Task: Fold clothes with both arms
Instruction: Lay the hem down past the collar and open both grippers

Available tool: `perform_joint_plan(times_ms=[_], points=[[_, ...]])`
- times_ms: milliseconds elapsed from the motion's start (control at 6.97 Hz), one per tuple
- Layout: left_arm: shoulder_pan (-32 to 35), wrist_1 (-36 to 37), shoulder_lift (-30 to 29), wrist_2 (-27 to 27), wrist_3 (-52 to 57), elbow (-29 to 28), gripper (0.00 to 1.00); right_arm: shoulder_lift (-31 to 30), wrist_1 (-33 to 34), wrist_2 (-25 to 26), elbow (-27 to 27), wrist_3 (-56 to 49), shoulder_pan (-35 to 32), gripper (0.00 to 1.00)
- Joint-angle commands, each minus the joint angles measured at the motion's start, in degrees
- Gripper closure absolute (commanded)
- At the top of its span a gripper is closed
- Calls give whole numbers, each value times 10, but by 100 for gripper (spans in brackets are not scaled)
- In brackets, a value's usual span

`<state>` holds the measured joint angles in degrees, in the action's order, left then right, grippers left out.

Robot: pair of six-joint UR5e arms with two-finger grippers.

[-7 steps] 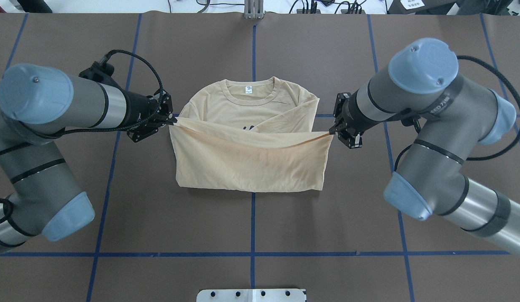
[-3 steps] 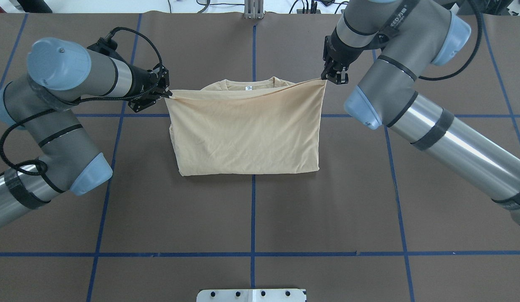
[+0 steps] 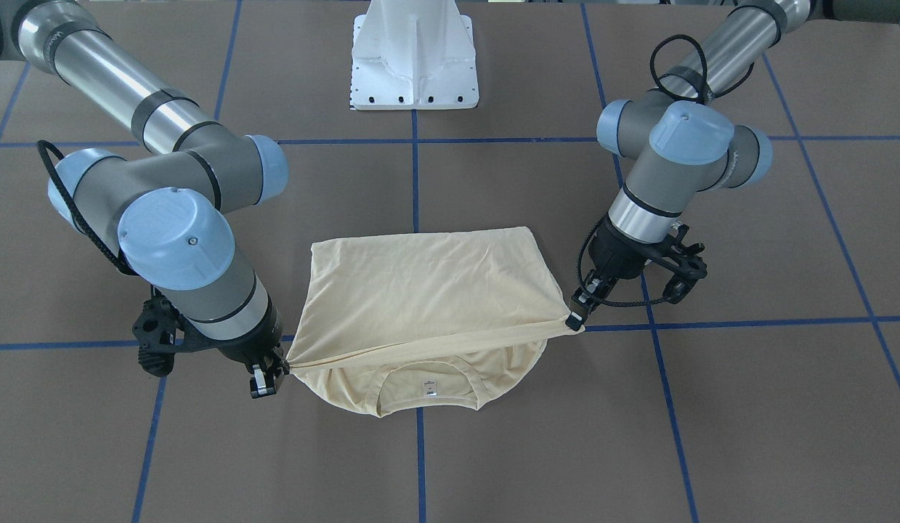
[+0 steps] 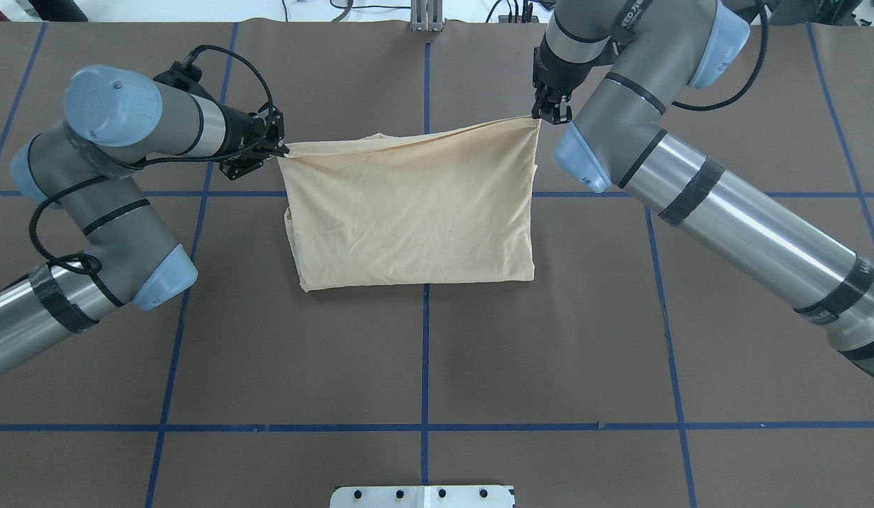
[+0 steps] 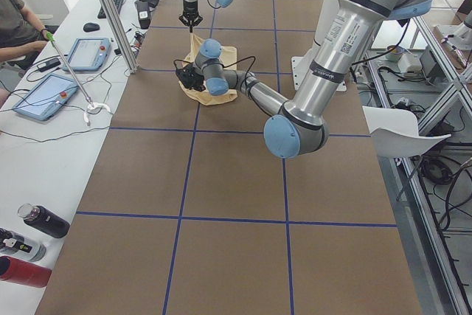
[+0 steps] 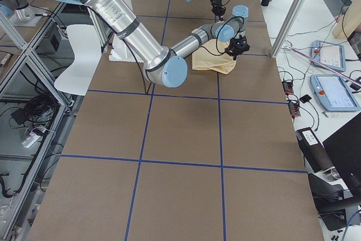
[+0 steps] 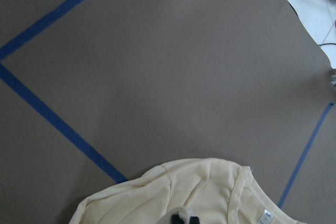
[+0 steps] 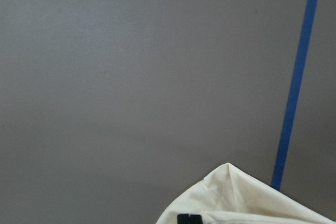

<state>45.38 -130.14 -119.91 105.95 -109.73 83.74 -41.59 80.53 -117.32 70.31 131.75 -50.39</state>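
Observation:
The pale cream-yellow T-shirt point(image 4: 408, 212) lies mid-table, its lower half drawn up over the chest. The print is hidden. My left gripper point(image 4: 280, 152) is shut on the hem's left corner, and my right gripper point(image 4: 542, 116) is shut on the hem's right corner. They hold the edge taut, slightly above the collar end. In the front-facing view the shirt point(image 3: 428, 290) shows its collar and white neck label point(image 3: 428, 388) under the raised hem, with the left gripper point(image 3: 574, 316) and the right gripper point(image 3: 264, 381) at its corners. The left wrist view shows the collar point(image 7: 236, 192). The right wrist view shows a shirt corner point(image 8: 236, 192).
The white pedestal base point(image 3: 413, 58) stands at the robot's side of the table. Blue tape lines point(image 4: 425, 353) grid the brown table. A seated person point(image 5: 18, 20), tablets point(image 5: 44, 94) and bottles point(image 5: 37, 223) are at the far table edge.
Both grippers have carried the hem away from the robot, across the shirt's chest to the collar end. The folded layer now hides the collar and label in the overhead view.

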Motion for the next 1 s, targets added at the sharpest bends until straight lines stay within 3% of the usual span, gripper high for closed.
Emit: perform_joint_plan(times_ms=[0, 861], points=[[0, -49, -9, 0, 0, -58, 100, 1, -20, 21, -26, -13, 19, 100], [-4, -58, -37, -1, 0, -105, 91, -16, -20, 40, -39, -69, 25, 100]])
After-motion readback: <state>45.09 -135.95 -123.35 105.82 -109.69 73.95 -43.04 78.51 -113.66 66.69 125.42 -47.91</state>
